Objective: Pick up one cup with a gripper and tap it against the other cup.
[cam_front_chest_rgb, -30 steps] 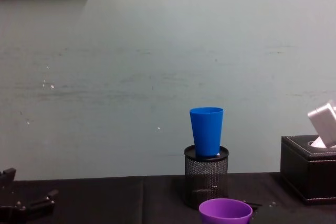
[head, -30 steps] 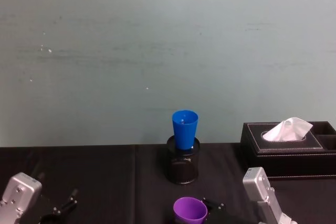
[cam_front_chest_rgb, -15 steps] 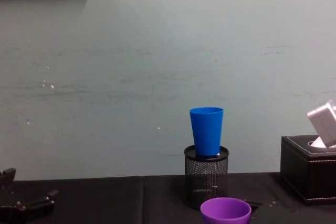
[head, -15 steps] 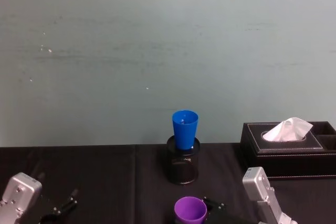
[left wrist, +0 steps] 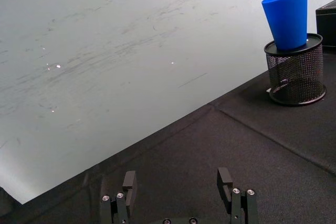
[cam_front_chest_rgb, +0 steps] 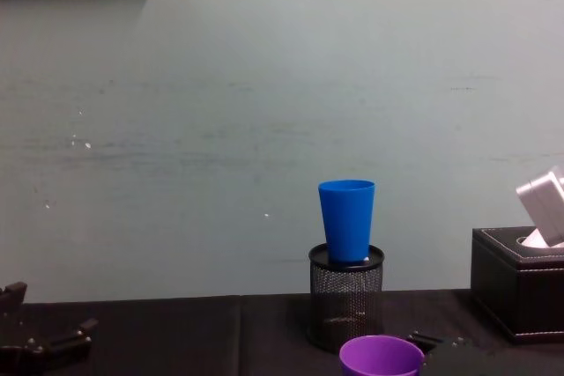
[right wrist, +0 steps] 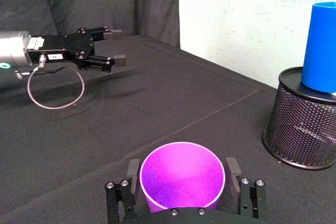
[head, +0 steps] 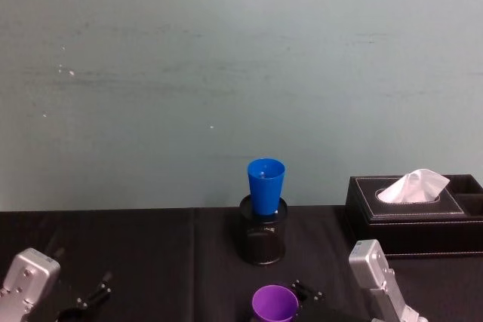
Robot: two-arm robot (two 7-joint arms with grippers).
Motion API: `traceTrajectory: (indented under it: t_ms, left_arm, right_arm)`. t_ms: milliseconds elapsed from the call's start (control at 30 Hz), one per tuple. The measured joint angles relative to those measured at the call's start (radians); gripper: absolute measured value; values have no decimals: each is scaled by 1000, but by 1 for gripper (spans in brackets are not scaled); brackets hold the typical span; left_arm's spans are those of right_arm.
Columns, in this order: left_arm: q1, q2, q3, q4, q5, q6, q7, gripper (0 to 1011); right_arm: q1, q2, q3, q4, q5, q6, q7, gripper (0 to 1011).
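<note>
— Purple, that tumbler: where is the purple cup [right wrist: 182,178] sitting?

— Upright between the fingers of the right gripper [right wrist: 182,184], at the near edge of the black table [right wrist: 173,114]. One black finger [right wrist: 131,174] stands on each side of its wall, below the wide rim. The head view shows the same cup [head: 275,304] low in the middle, with the silver right arm [head: 379,280] beside it.

— Is the claw actually clamped on it?

— The fingers sit beside the cup on both sides, but the gripper is open, not closed on the cup.

— And the blue cup [cam_front_chest_rgb: 346,219]?

— It stands upright, narrow end down, on top of an upturned black wire-mesh pen holder [cam_front_chest_rgb: 345,298] farther back on the table, near the pale wall [cam_front_chest_rgb: 264,112]. The purple cup is in front of the holder and apart from it; the two cups do not touch.

— What about the other arm?

— The left gripper [left wrist: 177,192] rests low over the tablecloth on the robot's left, well apart from both cups. Its two fingers are spread with bare cloth between them. From the right wrist it shows as a dark claw [right wrist: 102,48] with a small white label.

— Anything else on the table?

— A black tissue box [head: 413,213] with a white tissue sticking out, to the right of the pen holder.
</note>
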Motion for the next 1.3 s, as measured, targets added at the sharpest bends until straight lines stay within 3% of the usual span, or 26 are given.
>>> traceTrajectory:
  t_ms: [233, 533, 867, 1033, 1067, 1233, 1300]
  left_arm:
    - [0, 0, 0, 0, 0, 0, 0, 1000]
    - [0, 0, 0, 0, 0, 0, 0, 1000]
    - [0, 0, 0, 0, 0, 0, 0, 1000]
    - [0, 0, 0, 0, 0, 0, 0, 1000]
    - [0, 0, 0, 0, 0, 0, 0, 1000]
    - [0, 0, 0, 0, 0, 0, 0, 1000]
    - [0, 0, 0, 0, 0, 0, 0, 1000]
  right_arm:
    - [-9, 2, 8, -22, -6, -32, -8, 1003]
    - [-51, -3, 63, -85, -19, -103, -87, 1003]
    - [-109, -48, 150, -156, -88, -109, -321, 1003]
    - [-122, -90, 192, -147, -130, -88, -457, 1003]
    - [-122, -90, 192, -147, -130, -88, -457, 1003]
    - [-132, -123, 223, -118, -195, -79, -581, 1003]
    - [-134, -129, 231, -109, -201, -82, -594, 1003]
